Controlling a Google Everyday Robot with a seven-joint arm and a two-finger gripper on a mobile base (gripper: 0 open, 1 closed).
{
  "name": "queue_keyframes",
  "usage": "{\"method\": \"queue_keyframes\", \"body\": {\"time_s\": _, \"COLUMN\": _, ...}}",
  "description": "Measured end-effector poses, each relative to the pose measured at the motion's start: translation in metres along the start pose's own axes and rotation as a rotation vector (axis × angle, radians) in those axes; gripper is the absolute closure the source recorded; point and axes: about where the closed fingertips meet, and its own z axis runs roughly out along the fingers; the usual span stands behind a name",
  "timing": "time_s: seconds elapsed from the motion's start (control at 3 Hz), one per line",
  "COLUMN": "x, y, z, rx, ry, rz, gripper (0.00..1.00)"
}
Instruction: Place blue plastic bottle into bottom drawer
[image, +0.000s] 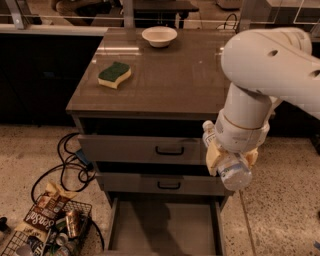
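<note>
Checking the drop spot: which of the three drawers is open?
The bottom drawer, bare grey floor showing; the two drawers above show only fronts. The hand, holding the blue plastic bottle, hangs higher, at right.

The gripper (231, 162) hangs at the right front corner of a grey cabinet (170, 90). Well to its left and farther back, a green-yellow sponge (114, 74) lies on the cabinet top. A white bowl (159, 36) sits beyond it, near the back edge. Just left of the gripper are two drawer fronts, the upper (130, 149) and the lower (135, 184), each with a black handle. Far down to the left, black cables (67, 165) loop over the speckled floor (280, 210) beside a wire basket (20, 242) holding what looks like a snack bag (42, 210) and drink cans (72, 222).
</note>
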Motion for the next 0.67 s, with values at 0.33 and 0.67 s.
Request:
{"method": "queue_keyframes", "body": {"time_s": 0.33, "x": -0.0014, "y": 0.006, "z": 0.0128, "rx": -0.033, "ry": 0.019, "rz": -0.085, "gripper": 1.0}}
{"method": "queue_keyframes", "body": {"time_s": 0.67, "x": 0.0, "y": 0.0064, "z": 0.0138, "rx": -0.033, "ry": 0.018, "rz": -0.09, "gripper": 1.0}}
